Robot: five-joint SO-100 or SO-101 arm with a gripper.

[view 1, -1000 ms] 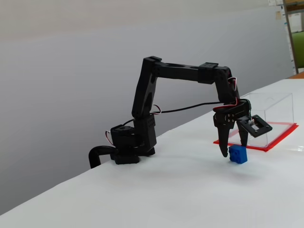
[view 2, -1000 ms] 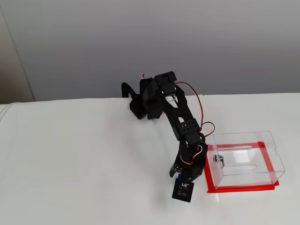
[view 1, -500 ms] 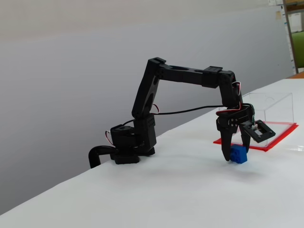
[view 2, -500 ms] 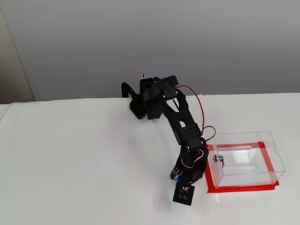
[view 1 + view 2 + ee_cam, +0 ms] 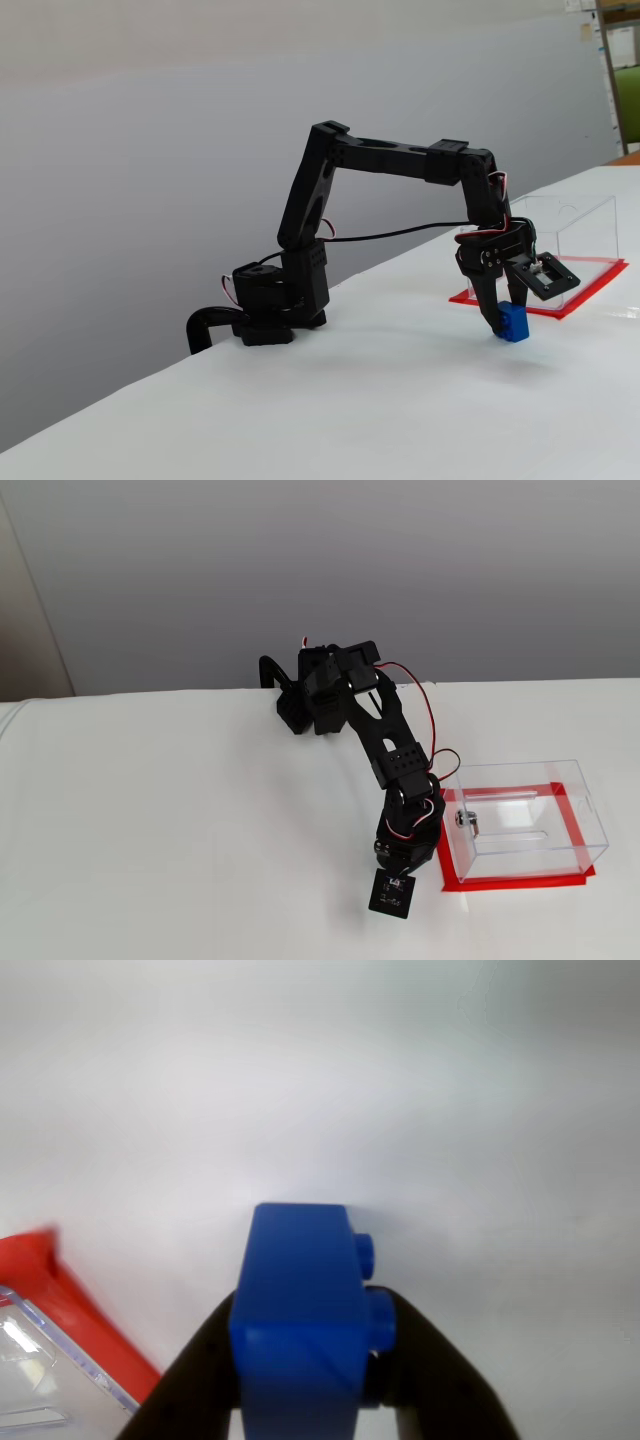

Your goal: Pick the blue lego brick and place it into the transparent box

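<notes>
The blue lego brick (image 5: 300, 1310) fills the lower middle of the wrist view, studs facing right, with a black finger pressed against each side. My gripper (image 5: 310, 1305) is shut on it. In a fixed view the gripper (image 5: 500, 318) points down and the brick (image 5: 513, 323) sits at table level between its tips, just in front of the transparent box (image 5: 572, 238). From above, the gripper (image 5: 385, 865) hides the brick, and the transparent box (image 5: 525, 820) with its silver knob (image 5: 462, 818) stands right beside it, to the right.
The box's red base edge (image 5: 85, 1305) and a clear corner (image 5: 35, 1380) show at the wrist view's lower left. The arm's base (image 5: 300, 695) stands at the table's far edge. White tabletop (image 5: 180, 820) spreads to the left.
The fingers stood apart around the brick and have now closed onto it. The wrist dropped slightly between one second and half a second ago. The brick has shifted and turned slightly.
</notes>
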